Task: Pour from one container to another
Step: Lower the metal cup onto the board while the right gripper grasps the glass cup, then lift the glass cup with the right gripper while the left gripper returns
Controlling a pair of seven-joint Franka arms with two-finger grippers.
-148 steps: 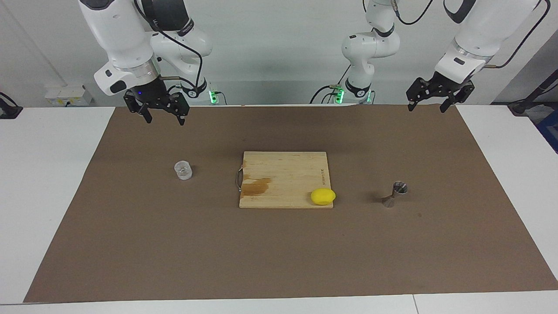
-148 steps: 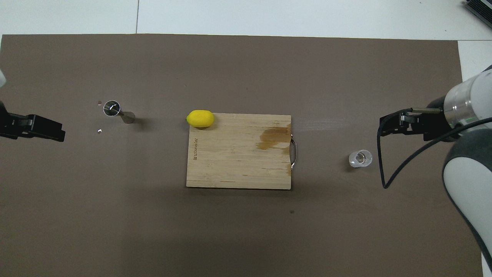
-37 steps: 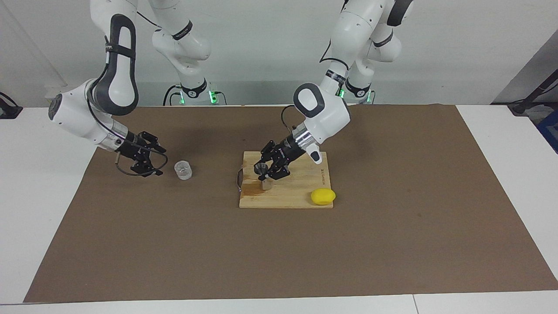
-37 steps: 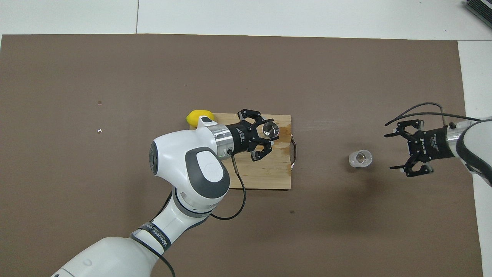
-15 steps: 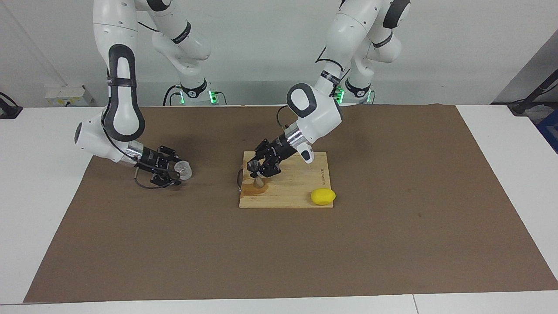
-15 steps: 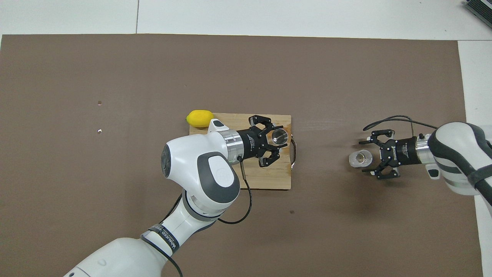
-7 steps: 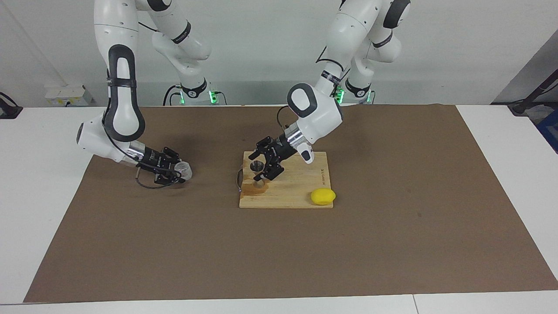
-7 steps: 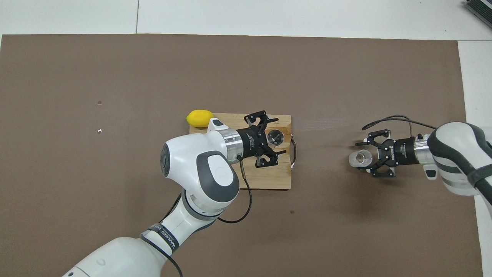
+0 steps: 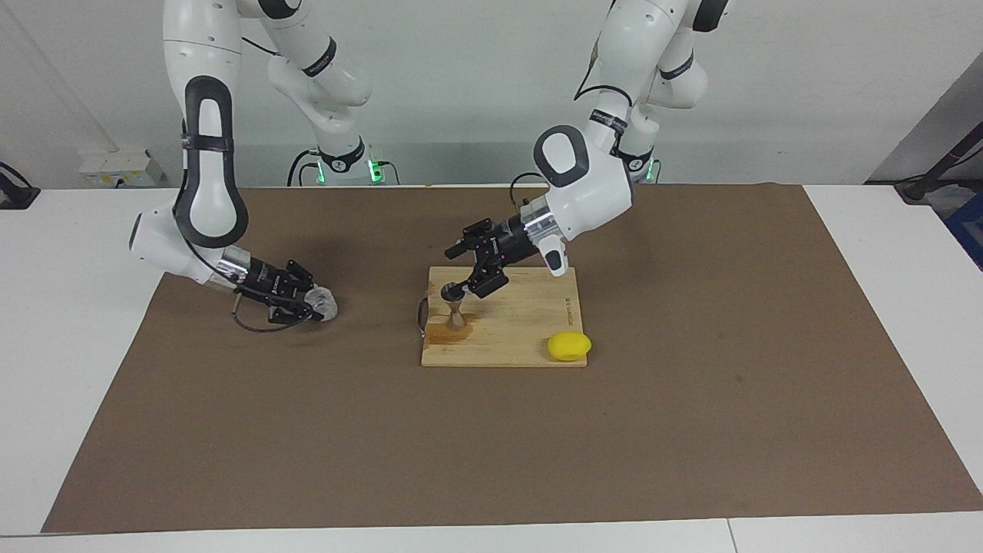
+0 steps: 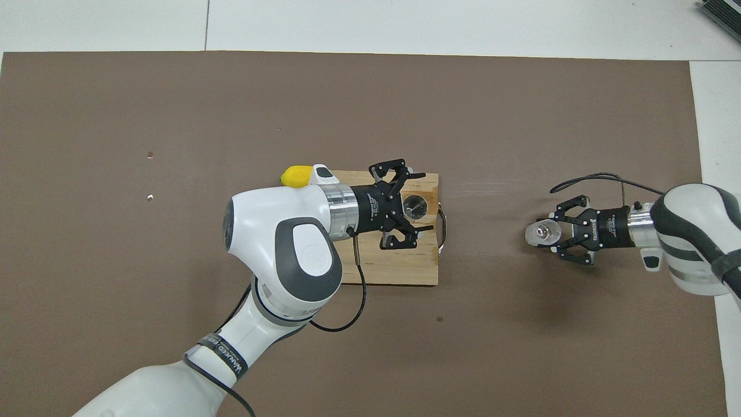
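Brown mat: your jigger (image 9: 455, 306) is standing on the cutting board (image 9: 530, 338), left gripper (image 9: 470, 269) spread open above; right gripper (image 9: 301, 304) is clamping the glass cup (image 9: 322, 302). Pouring isn't begun.

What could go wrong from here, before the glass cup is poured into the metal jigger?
1. The open left gripper hangs close above the small hourglass-shaped steel jigger standing on the wooden cutting board; a sideways move could tip it.
2. The right gripper is shut on the short clear glass cup from one side; smooth glass may slip when lifted.
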